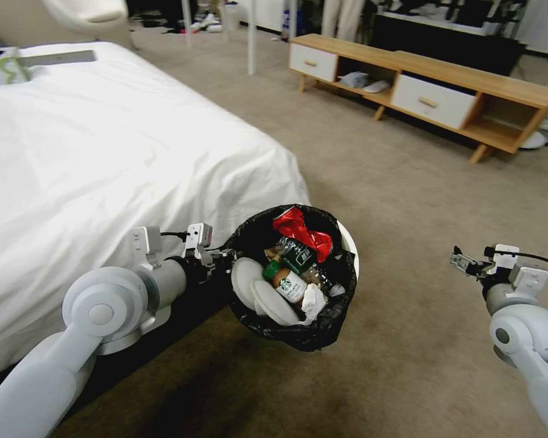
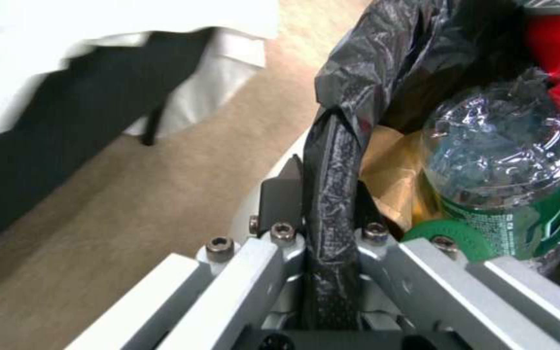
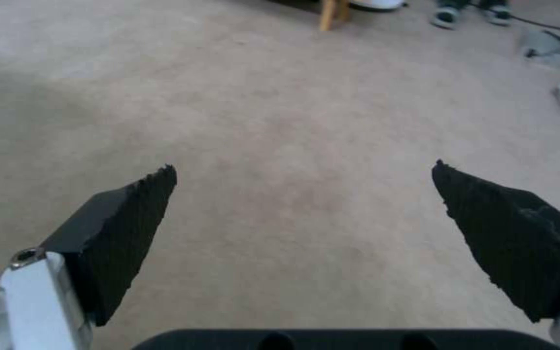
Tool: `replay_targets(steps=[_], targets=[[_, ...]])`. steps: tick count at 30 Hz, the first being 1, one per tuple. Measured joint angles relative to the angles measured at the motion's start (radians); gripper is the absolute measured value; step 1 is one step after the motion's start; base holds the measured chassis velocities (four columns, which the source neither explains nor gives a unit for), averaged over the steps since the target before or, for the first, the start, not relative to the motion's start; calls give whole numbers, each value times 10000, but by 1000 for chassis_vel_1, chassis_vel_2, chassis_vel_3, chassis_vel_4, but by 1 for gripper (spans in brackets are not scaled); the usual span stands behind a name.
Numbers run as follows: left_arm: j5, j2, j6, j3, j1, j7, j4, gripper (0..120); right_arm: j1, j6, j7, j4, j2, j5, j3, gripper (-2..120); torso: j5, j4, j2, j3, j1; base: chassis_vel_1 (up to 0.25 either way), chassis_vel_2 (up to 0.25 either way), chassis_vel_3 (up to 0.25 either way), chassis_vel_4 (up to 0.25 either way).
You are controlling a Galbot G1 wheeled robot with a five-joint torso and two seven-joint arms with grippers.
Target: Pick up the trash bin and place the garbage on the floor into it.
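The left claw point(image 1: 220, 260) is clamped tight on the rim at nine o'clock of the small round white plastic trash bin point(image 1: 349, 243) with its crinkled black liner, held above the beige carpet floor point(image 1: 420, 201) beside the bed. Keep it level (bottles and a crushed red can sit high). The right claw point(image 3: 303, 187) hangs wide open, empty.
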Motion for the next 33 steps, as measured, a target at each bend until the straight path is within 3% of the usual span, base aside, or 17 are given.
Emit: replay_targets(steps=[10,17,33], targets=[[-4,-3,0,1,-32,8,23,2,54,21,-20,-37,3,-1,-23,100,0,13,0,0,1,-33,-29,-22,-33],[-5,-33,0,1,-33,8,32,2,86,55,-46,-56,5,-1,-33,100,0,3,0,0,1,0,0,0,0],[75,-72,0,5,-9,67,50,2,141,285,-213,-115,12,-114,-105,100,-1,4,0,0,1,0,0,0,0]])
